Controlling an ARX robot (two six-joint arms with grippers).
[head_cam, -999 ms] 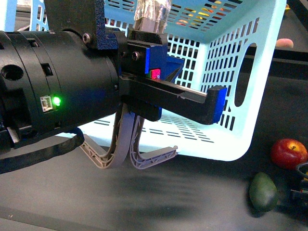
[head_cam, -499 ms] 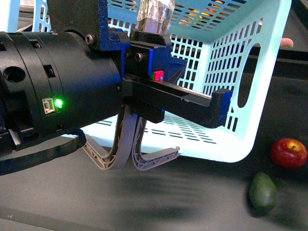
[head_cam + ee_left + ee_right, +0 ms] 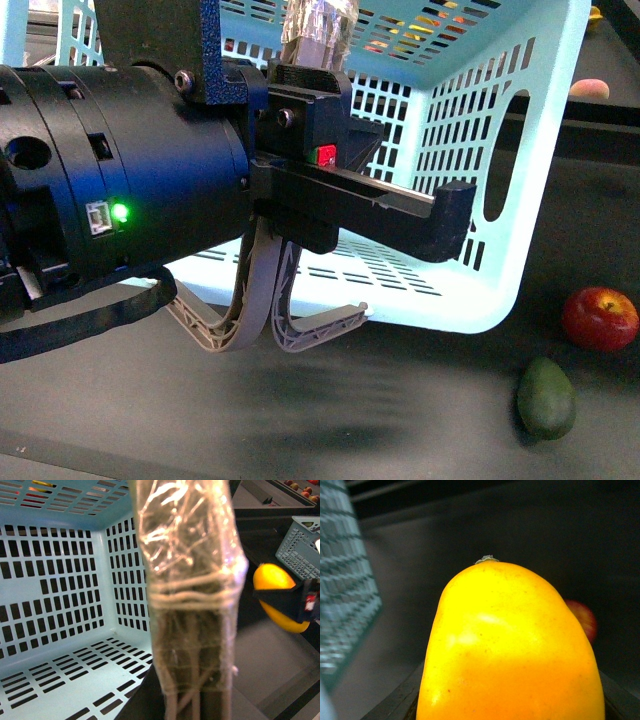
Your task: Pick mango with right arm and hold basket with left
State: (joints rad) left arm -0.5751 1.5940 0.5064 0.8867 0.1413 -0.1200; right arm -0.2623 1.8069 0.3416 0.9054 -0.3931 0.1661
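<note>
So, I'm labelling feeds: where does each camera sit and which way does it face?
Front: on the body, facing forward; left arm close, basket behind.
Left wrist: on the left arm, past its wrapped finger into the basket.
Right wrist: on the right arm, tight on the mango.
Shared: both wrist views show the mango.

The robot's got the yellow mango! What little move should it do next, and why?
Probably swing the mango a little way toward the open basket. The right gripper seems to be holding the mango, but the left wrist view shows it off to one side, outside the basket's wall. The part of the basket in view looks empty.
</note>
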